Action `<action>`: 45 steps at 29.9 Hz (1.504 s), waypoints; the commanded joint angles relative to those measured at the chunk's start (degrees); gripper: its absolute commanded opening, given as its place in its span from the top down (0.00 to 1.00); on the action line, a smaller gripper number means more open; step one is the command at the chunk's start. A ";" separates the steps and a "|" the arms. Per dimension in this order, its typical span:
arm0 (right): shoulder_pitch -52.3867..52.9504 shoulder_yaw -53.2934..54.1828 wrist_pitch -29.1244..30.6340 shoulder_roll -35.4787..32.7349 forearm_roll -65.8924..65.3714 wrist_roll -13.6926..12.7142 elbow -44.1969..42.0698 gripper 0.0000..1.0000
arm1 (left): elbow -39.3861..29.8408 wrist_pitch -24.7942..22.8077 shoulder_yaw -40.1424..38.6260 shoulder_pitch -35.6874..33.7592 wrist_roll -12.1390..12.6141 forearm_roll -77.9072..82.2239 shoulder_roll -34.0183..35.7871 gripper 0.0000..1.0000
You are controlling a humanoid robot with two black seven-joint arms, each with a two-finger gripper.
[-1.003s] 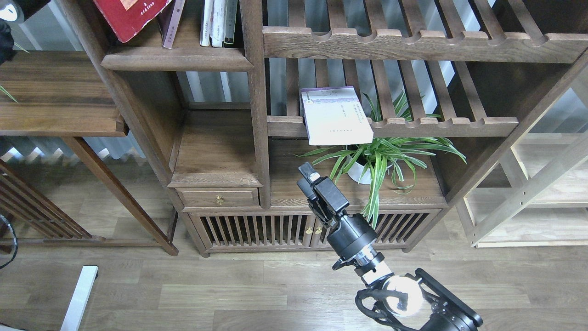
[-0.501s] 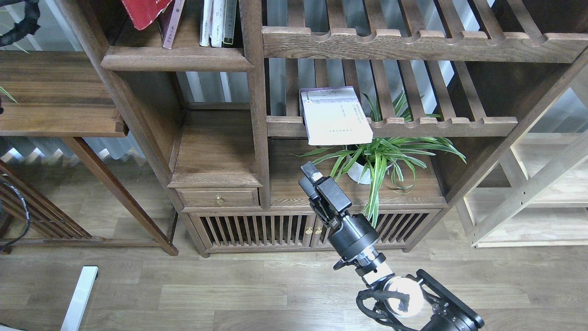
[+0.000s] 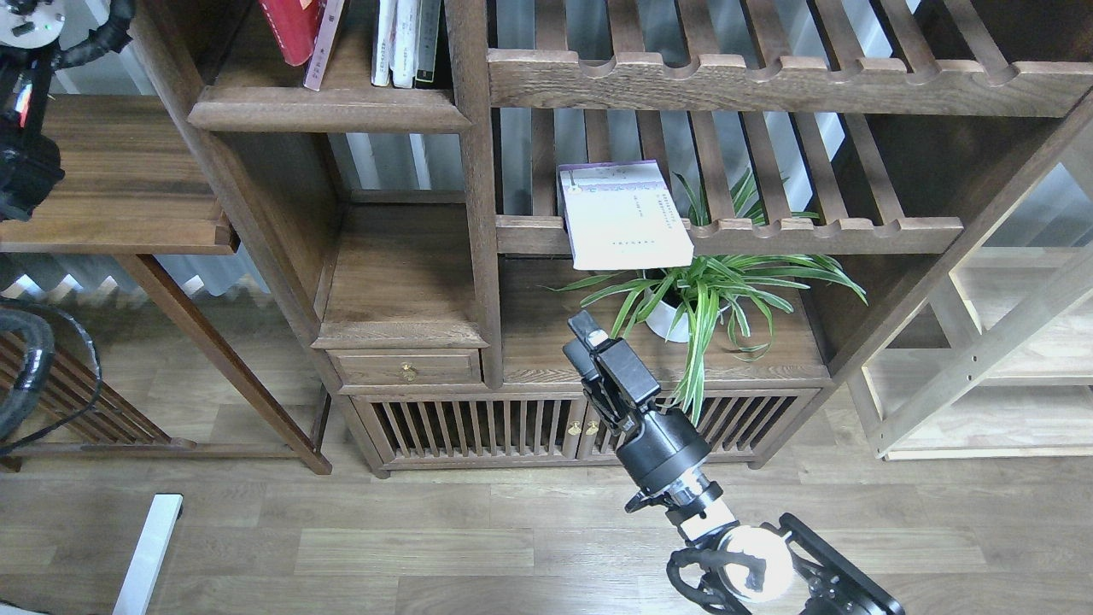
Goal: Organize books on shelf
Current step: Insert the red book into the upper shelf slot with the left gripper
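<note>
Head view. Right hand (image 3: 587, 337) hangs in front of the lower cabinet, pointing up and away toward the potted spider plant (image 3: 700, 295). It holds nothing; the fingers show dark and edge-on, so can't tell how wide they stand. Left arm shows only as black parts at the left edge; its hand can't be made out.

Dark-brown shelf board (image 3: 329, 107) with rounded front lip sits top left, forming a narrow compartment. Bright red book (image 3: 290, 30) is being moved into it by the left hand, near the left side, leaning slightly, top cut by the frame edge. Just beside it on the right, a thin lilac-spined book (image 3: 320, 47) tilts away from it. Further right, white-spined books (image 3: 406, 43) stand upright against the compartment's right post.

Pale white-lavender book (image 3: 623, 213) lies flat on the middle slatted rack (image 3: 820, 232), its near edge overhanging the scalloped front rail, directly above the plant leaves. It is well apart from the shelf compartment and clear of the right hand below it.
</note>
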 commanded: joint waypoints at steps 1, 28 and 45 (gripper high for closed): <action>-0.03 0.00 0.00 0.00 0.00 0.00 -0.01 0.17 | 0.12 0.09 0.20 -0.08 0.00 0.02 -0.45 0.83; -3.20 1.40 0.00 0.00 -0.09 0.00 -0.18 0.10 | -1.45 0.53 1.08 0.53 0.00 -5.34 -1.59 0.29; -2.41 2.90 -7.70 0.00 0.18 0.00 2.37 0.01 | -26.92 6.41 -1.81 14.49 0.00 -19.04 6.84 0.22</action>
